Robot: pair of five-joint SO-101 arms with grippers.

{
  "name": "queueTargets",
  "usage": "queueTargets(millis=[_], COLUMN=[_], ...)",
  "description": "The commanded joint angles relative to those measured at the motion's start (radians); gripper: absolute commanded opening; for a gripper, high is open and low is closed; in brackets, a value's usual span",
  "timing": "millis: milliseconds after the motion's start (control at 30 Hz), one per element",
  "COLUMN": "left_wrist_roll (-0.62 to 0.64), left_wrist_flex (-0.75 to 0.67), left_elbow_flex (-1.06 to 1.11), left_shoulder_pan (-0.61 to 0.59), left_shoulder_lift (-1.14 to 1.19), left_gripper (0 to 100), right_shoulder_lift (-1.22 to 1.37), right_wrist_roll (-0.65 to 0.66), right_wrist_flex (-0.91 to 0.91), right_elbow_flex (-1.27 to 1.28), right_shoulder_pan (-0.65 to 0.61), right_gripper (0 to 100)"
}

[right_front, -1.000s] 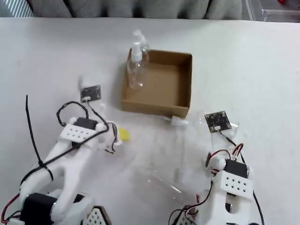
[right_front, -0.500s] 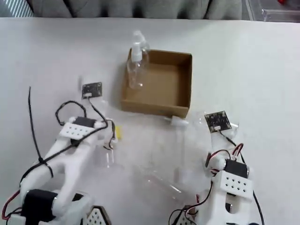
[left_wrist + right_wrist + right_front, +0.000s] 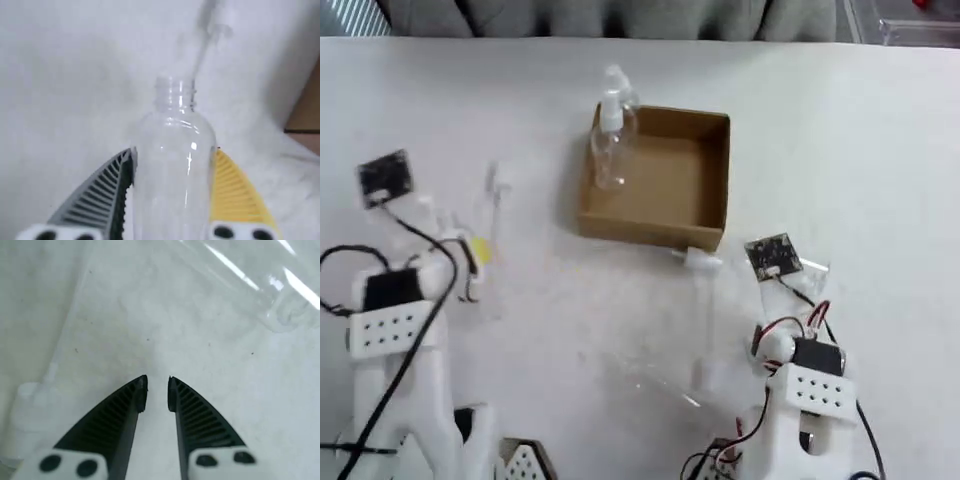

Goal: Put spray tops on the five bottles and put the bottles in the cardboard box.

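My left gripper (image 3: 172, 156) is shut on a clear, uncapped bottle (image 3: 174, 150), its grey and yellow fingers on either side of the body. In the high view this gripper (image 3: 475, 262) is at the table's left. A spray top (image 3: 210, 27) lies just beyond the bottle's mouth. The cardboard box (image 3: 705, 215) holds two upright bottles with spray tops (image 3: 612, 135) in its far left corner. Another spray top (image 3: 698, 261) lies in front of the box, its tube trailing toward me. A clear bottle (image 3: 655, 385) lies on its side nearby. My right gripper (image 3: 157, 390) hovers over bare table, shut to a narrow gap and holding nothing.
The lying bottle (image 3: 260, 280) is close ahead of the right gripper, and a white spray top (image 3: 30, 397) sits to one side of it. The right arm's base (image 3: 810, 400) stands at the front right. A clear container (image 3: 910, 25) is beyond the table's far right corner.
The left arm has swung to the left and drawn back, carrying the uncapped bottle away from the box. The right arm has barely shifted.
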Motion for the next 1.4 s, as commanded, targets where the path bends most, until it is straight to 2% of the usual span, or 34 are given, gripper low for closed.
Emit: queueTargets(millis=[0,100,200,400,567,800,933,1000,1267,1367], left_wrist_roll=[-0.018,-0.068,-0.074,-0.074,-0.074,-0.074,-0.100,-0.127,-0.132,-0.132], left_wrist_flex=[0.109,0.170,0.199,0.195,0.196,0.192,0.190,0.190,0.149,0.130], left_elbow_flex=[-0.207,-0.316,-0.399,-0.514,-0.628,-0.747,-0.773,-0.776,-0.775,-0.769], left_shoulder_pan=[-0.139,-0.180,-0.214,-0.291,-0.360,-0.438,-0.458,-0.460,-0.458,-0.458], left_shoulder_lift=[-0.016,0.047,0.108,0.234,0.360,0.486,0.513,0.515,0.519,0.521], left_gripper=[2,2,2,2,2,2,2,2,2,2], right_shoulder_lift=[-0.012,-0.002,-0.002,0.018,0.183,0.493,0.668,0.756,1.107,1.201], right_wrist_roll=[0.000,-0.023,-0.117,-0.264,-0.381,-0.468,-0.468,-0.468,-0.471,-0.551], right_wrist_flex=[0.059,0.140,0.191,0.147,-0.030,-0.421,-0.654,-0.713,-0.723,-0.722], right_elbow_flex=[-0.175,-0.318,-0.433,-0.531,-0.588,-0.624,-0.628,-0.652,-0.922,-1.031], right_shoulder_pan=[-0.036,-0.125,-0.249,-0.590,-0.794,-0.987,-1.035,-1.035,-0.980,-0.954], right_gripper=[5.0,4.9,5.2,5.3,5.3,5.3,5.3,5.3,5.3,5.3])
